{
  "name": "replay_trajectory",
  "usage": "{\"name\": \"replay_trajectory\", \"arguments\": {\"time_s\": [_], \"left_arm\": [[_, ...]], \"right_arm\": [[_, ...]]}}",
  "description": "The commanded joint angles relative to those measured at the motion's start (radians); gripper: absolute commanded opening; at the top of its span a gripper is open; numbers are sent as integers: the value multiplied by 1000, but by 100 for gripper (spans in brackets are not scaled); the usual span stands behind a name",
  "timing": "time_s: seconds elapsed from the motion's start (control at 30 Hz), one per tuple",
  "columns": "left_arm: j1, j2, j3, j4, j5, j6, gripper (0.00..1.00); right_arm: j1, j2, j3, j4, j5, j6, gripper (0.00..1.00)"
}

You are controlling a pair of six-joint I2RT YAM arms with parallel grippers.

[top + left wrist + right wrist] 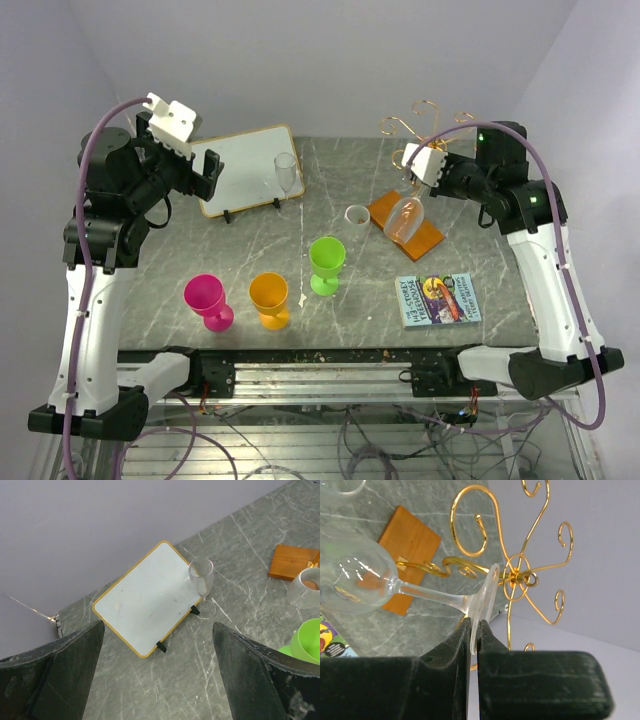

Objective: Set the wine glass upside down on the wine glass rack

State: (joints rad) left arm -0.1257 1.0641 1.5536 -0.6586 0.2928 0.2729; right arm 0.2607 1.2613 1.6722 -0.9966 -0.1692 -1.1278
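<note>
Right wrist view: the wine glass (357, 575) lies tilted above the orange base (410, 535), its stem pointing to nine o'clock from the right gripper (474, 630), which is clenched on its foot. The wine glass rack (520, 575) stands at one o'clock, seemingly just beyond. The left gripper (157, 630), released, is well apart.

No writing can be read anywhere: the teal book (438, 300) lying on the counter (360, 300) carries coloured lettering on its cover, but it is too small to make out.
</note>
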Motion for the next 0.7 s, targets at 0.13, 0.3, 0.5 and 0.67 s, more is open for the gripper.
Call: {"name": "replay_trajectory", "arguments": {"time_s": [0.13,0.3,0.5,0.67], "left_arm": [[14,-10,8,1,45,-5,100],[15,-13,12,-2,48,3,100],[15,-16,11,-4,58,8,100],[15,-18,10,-5,68,19,100]], "right_arm": [[39,32,11,129,79,-46,0],[51,57,6,178,114,-62,0],[64,89,-1,235,149,-79,0],[69,123,3,264,150,-98,0]]}}
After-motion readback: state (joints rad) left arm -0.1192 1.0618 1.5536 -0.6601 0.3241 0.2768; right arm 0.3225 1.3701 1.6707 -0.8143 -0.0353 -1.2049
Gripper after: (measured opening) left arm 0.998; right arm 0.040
